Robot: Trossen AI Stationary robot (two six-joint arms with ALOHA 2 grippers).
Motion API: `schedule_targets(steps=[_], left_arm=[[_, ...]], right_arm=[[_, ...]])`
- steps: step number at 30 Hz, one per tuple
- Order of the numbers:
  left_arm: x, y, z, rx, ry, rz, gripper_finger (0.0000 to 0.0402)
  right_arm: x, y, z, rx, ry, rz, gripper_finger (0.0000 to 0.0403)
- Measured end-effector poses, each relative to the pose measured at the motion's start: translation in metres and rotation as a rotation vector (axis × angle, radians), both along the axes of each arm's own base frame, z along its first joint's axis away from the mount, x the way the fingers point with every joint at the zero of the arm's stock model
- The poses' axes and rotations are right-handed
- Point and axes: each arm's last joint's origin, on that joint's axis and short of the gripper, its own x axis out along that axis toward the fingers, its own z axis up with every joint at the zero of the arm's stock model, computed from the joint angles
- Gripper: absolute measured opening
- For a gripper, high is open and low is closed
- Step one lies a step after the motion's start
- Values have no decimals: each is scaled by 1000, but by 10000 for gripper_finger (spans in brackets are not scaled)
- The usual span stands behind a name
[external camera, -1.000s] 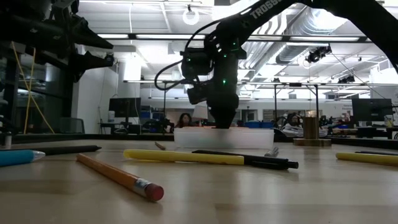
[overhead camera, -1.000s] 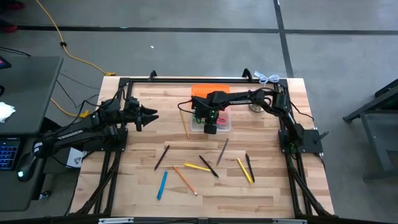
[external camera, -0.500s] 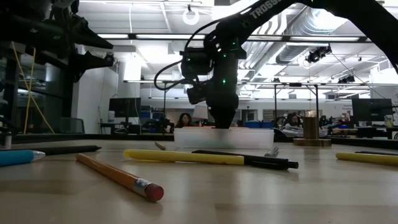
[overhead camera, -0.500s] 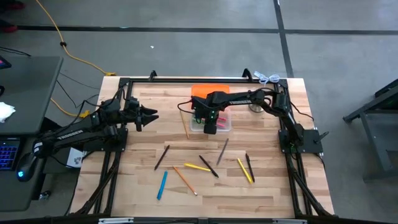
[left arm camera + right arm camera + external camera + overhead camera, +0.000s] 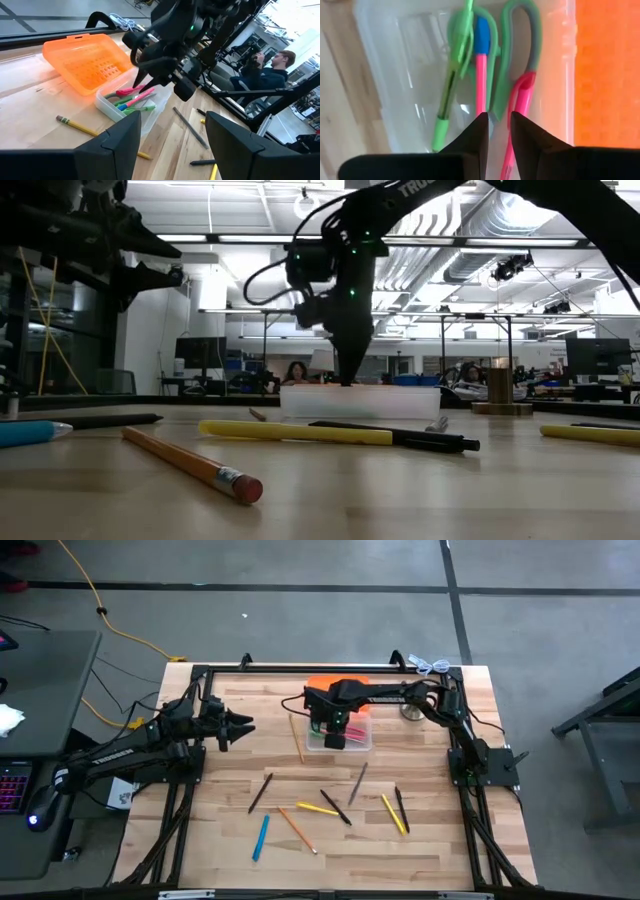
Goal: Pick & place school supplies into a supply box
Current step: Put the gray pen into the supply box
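Left gripper (image 5: 243,727) is parked over the left side of the table, fingers spread wide with nothing in them, just waiting.

Moving right: a wooden pencil (image 5: 297,739) lies just left of the clear supply box (image 5: 338,744), and the orange lid (image 5: 336,685) sits touching the box's far edge. Right gripper (image 5: 336,738) hangs straight over the box. A second ago its jaws were nearly pinched together down in the tub; now they've cracked apart a little and it's come up a bit, with nothing between the fingers (image 5: 470,137) as far as the wrist view shows. Looks to me like it just dropped off a pen, so that's one more item done. Inside I can see green-handled scissors (image 5: 517,55), a pink pen (image 5: 481,82), a brighter pink pen (image 5: 517,107) and a green pen (image 5: 451,75).

Still loose on the near half of the table: a dark pencil (image 5: 260,793), blue pen (image 5: 260,837), orange pencil (image 5: 297,829), yellow pen (image 5: 317,808), black pen (image 5: 335,807), grey pencil (image 5: 357,783), another yellow pen (image 5: 393,814) and a black one (image 5: 401,808) right beside it.

Plenty of bare wood between those, so approaches look easy. Only tight spots are the crossed yellow/black pair and the far-right pair.
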Motion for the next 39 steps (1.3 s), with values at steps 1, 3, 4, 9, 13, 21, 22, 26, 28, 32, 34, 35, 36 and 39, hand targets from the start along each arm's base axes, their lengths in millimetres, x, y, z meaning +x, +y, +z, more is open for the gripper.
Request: schedule_targets(steps=[1,3,4,9,13,21,22,26,28,32,34,35,36,39], left_arm=[[0,0,0,0,0,-3,250],[0,0,0,-2,-1,-11,250],[0,0,0,-2,-1,-11,250],[0,-1,0,-3,-1,-18,250],[0,-1,0,3,0,-28,250],[0,-1,-1,-1,8,-28,250],[0,-1,-1,-1,8,-29,250],[0,-1,-1,-1,8,-29,250],[0,-1,-1,-1,8,-28,250],[0,-1,-1,-1,8,-29,250],[0,-1,-1,-1,8,-29,250],[0,-1,-1,-1,8,-29,250],[0,-1,-1,1,8,-29,250],[0,-1,-1,14,11,-33,250]], right_arm=[[1,0,2,2,-3,1,59],[2,0,8,1,-5,2,61],[2,0,12,1,-7,2,62],[4,0,34,0,-14,-3,62],[5,0,54,-1,-32,-18,63],[3,7,81,102,-49,-4,64],[2,10,83,109,-45,2,63],[3,22,90,112,-33,33,62],[3,29,91,112,-27,54,63],[3,45,94,114,-3,109,64],[2,52,95,114,14,143,63],[2,56,96,114,18,162,62],[1,60,97,111,15,182,62],[-2,71,107,106,-7,240,64]])
